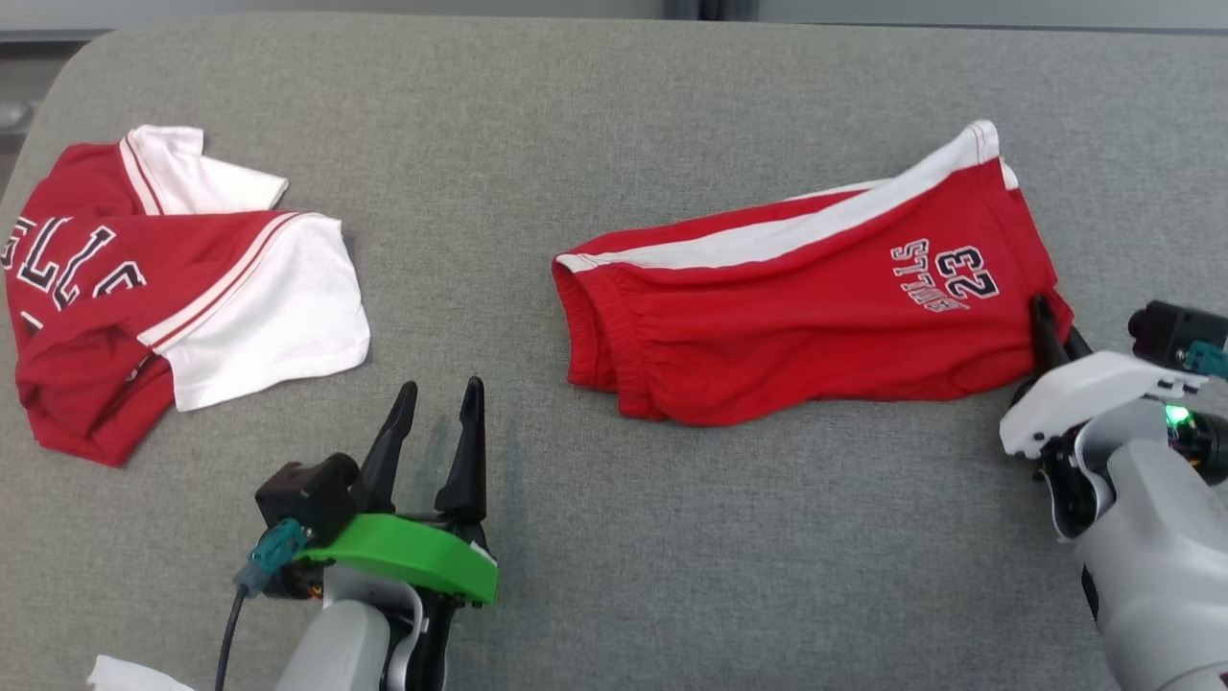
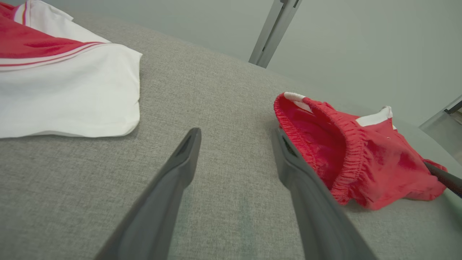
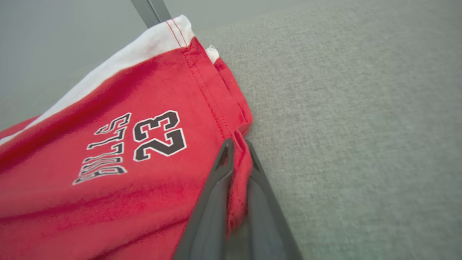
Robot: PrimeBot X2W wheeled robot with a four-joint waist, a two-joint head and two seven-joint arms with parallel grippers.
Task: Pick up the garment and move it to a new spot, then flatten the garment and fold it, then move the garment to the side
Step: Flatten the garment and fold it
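Observation:
The garment (image 1: 787, 317) in hand is a red pair of shorts with a white side band, black "BULLS 23" lettering and a small white label, lying flat at the right of the grey cushion. My right gripper (image 1: 1048, 321) is shut on its right hem, and the right wrist view shows the gripper (image 3: 238, 144) pinching that red fabric (image 3: 108, 180). My left gripper (image 1: 439, 392) stands open over bare cushion, apart from both pieces. Its wrist view shows the gripper (image 2: 236, 135) with the shorts' elastic waistband (image 2: 371, 169) to the right. A folded red shirt with white sleeves (image 1: 192, 269) lies far left.
The grey padded surface (image 1: 614, 115) has a rounded back-left corner and a far edge at the top. The shirt's white sleeve (image 2: 65, 90) lies left of my left fingers. A white scrap (image 1: 125, 677) shows at the bottom-left edge. Bare cushion lies between the two garments.

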